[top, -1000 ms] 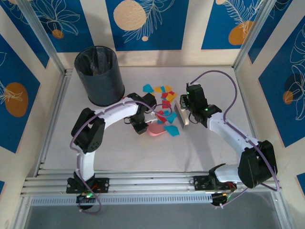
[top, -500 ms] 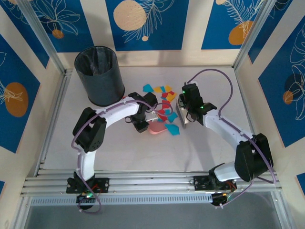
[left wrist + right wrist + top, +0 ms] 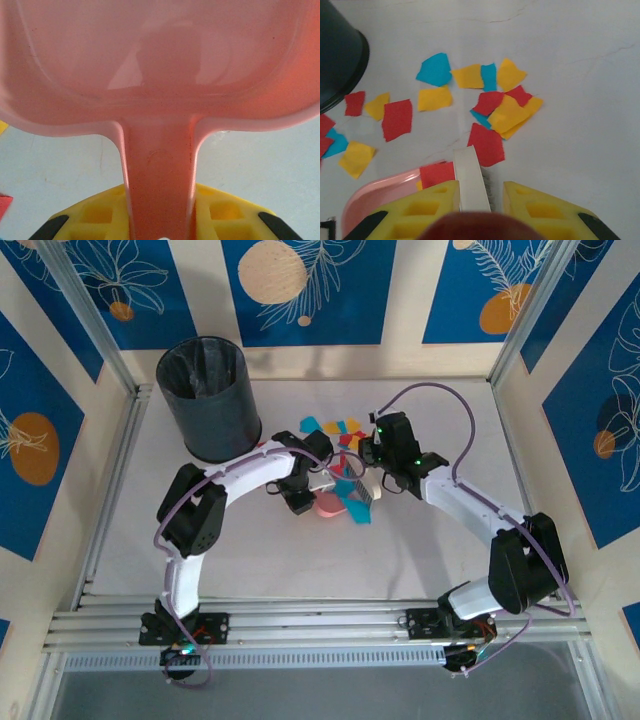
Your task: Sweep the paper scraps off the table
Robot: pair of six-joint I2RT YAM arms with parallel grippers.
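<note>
The left tool (image 3: 160, 222) is closed tight on the handle of the pink plastic dustpan (image 3: 160, 75). In the left wrist view the handle is clamped btw. the yellow fingers, w/ the pan body spread wide beyond them. From the top view the pan is seen resting near the ctr of the flat white desk (image 3: 250, 550), just left of the other arm's wrist.

The right tool (image 3: 480, 200) is closed on the white-handled brush (image 3: 469, 175). The handle is gripped btw. its yellow fingers, and dark bristles are seen along the handle's right side. The brush is held just right of the dustpan's rim.

The small torn paper scraps in red, yellow and cyan-blue (image 3: 506, 114) are spread flat on the desk, on the far side of the brush. The main group is found just beyond the brush tip, w/ several pieces overlapped. More are scattered singly to the left, toward the round black bin (image 3: 337, 60). One red scrap is seen at the pan's rim, touching the brush handle's left side; whether it lies on the pan or on the desk can't be told. From above, a cyan piece is also seen on the near-right side of the pan.

The bin is stood upright at the far-left of the desk, well apart from the brush.
</note>
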